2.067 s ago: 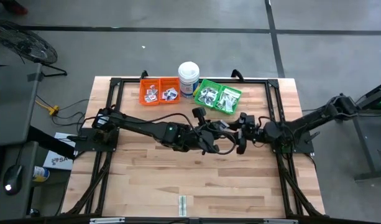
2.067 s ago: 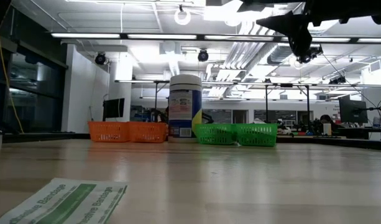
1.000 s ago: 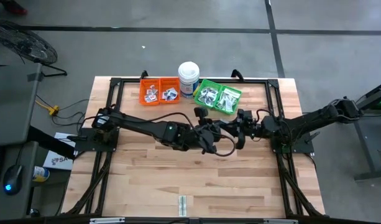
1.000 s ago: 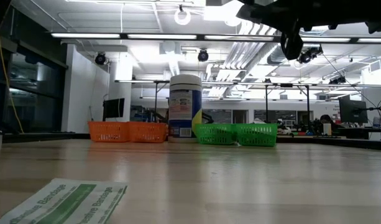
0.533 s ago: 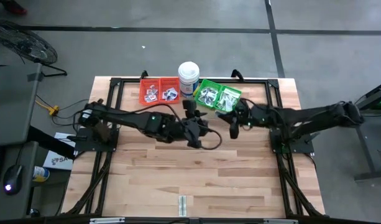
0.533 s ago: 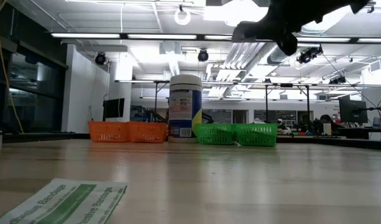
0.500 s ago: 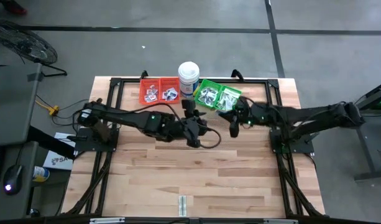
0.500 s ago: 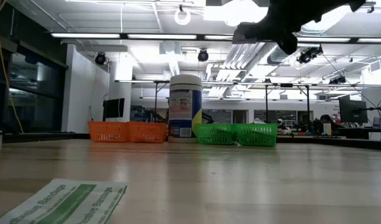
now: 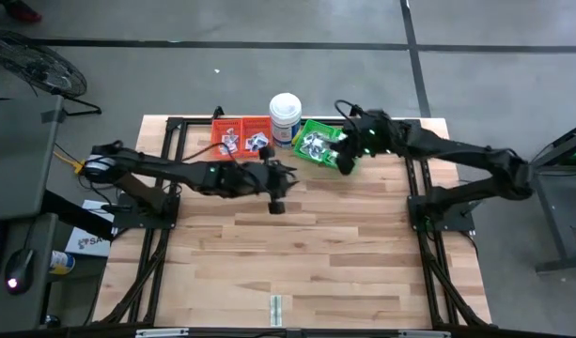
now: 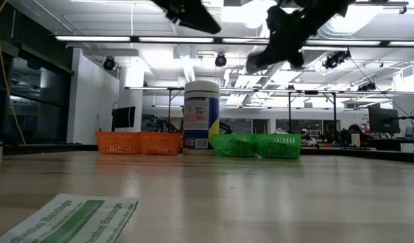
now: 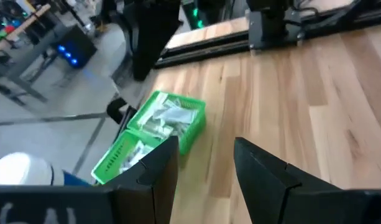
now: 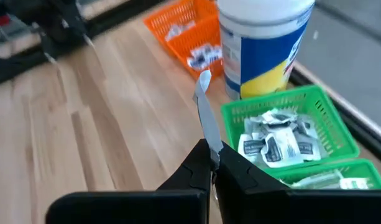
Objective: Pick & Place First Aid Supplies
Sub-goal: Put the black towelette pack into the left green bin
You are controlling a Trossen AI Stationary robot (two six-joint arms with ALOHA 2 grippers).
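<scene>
My right gripper hangs above the green bin at the table's far edge, shut on a thin pale packet that shows edge-on. The bin holds several white and green-white packets. The orange bin to its left holds more packets. My left gripper is open with nothing between its fingers. It hovers over the bare wood near the orange bin and points toward the green bin. A green-and-white bandage strip lies flat by the table's near edge. My right gripper pinches the packet's lower end between its two fingertips. The fingers slant downward toward the table's left. The packet sticks out past the fingertips, edge toward the wrist camera, lifted clear above the table and the bins.
A tall white tub with a blue-and-yellow label stands between the two bins at the far edge. A black frame borders the table's far and side edges. Bare wood stretches from the bins to the near edge.
The two grippers stood close together over the table's middle and have parted. My right gripper has swung toward the far edge, carrying the packet above the green bin. My left gripper has drawn back toward the table's left and far side.
</scene>
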